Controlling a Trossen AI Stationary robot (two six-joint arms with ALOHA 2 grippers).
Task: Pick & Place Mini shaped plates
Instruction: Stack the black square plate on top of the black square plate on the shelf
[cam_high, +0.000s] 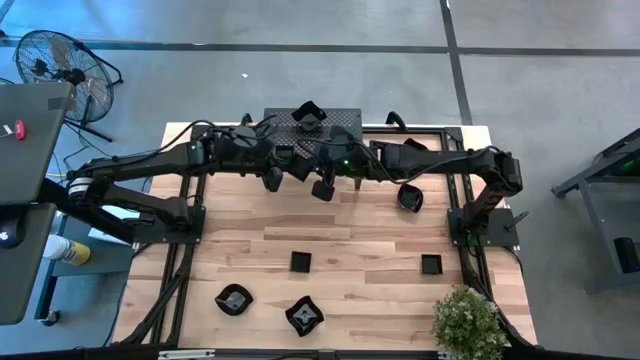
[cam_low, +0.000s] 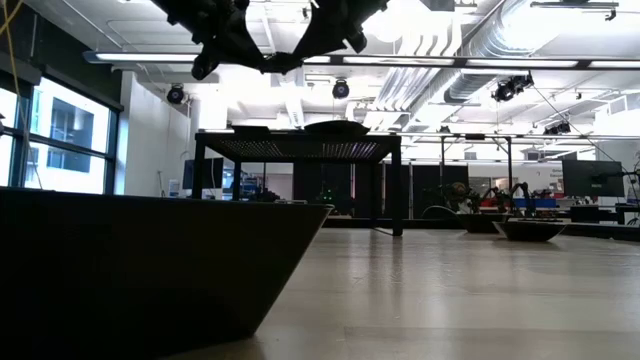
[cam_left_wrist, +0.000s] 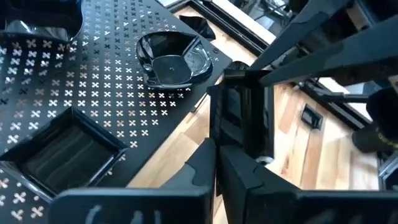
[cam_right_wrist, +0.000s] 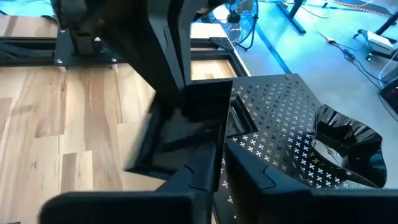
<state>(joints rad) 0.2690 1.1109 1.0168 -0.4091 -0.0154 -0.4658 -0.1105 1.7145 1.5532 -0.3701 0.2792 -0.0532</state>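
Both arms meet at the rack's (cam_high: 312, 128) front edge, each end effector — left (cam_left_wrist: 239, 121) and right (cam_right_wrist: 199, 115) — pinching a small square plate; to place well, lower level onto bare perforated metal before releasing. Wrist views show a wavy plate (cam_left_wrist: 173, 57) already on the rack — the high view alone shows six plates (cam_high: 300, 262) left on the tabletop (cam_high: 360, 250).

Glossy black mini plates (cam_high: 301, 262) scattered, upright.

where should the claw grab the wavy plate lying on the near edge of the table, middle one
Take the wavy plate by its raised rim, coming straight down from above. It lies flat and open side up on the table, with bare wood all round it, so one finger can go inside the rim and one outside. A straighter stretch between corners probably seats better than a peak.
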